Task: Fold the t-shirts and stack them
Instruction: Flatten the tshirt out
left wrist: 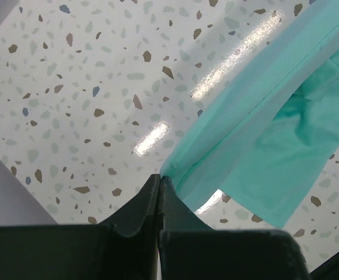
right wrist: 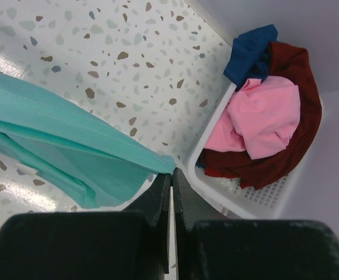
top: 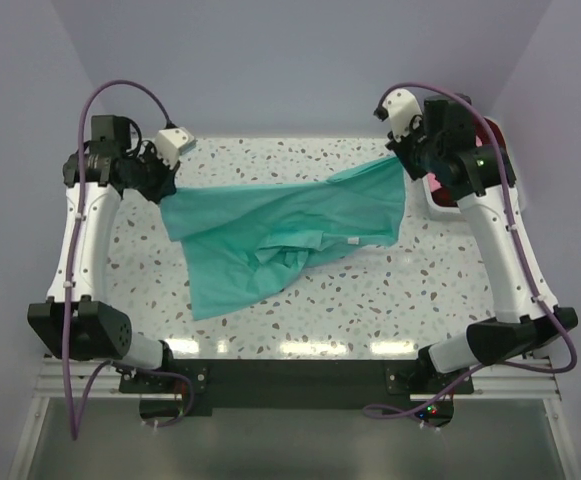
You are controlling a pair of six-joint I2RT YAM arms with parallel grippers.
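Teal t-shirt (top: 280,235): slung across worktop (top: 390,300), opposite edges pinched in closed left end effector (left wrist: 159,182) and closed right end effector (right wrist: 172,175). Soft, light, limp; likely best taken at corners or hems. Other t-shirts (right wrist: 262,116) heaped in basket (right wrist: 262,201), far right.

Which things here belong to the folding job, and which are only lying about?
Belong to the job: teal t-shirt; pink t-shirt, dark red t-shirt and blue t-shirt, all in the basket.
Only there: white basket; speckled table.
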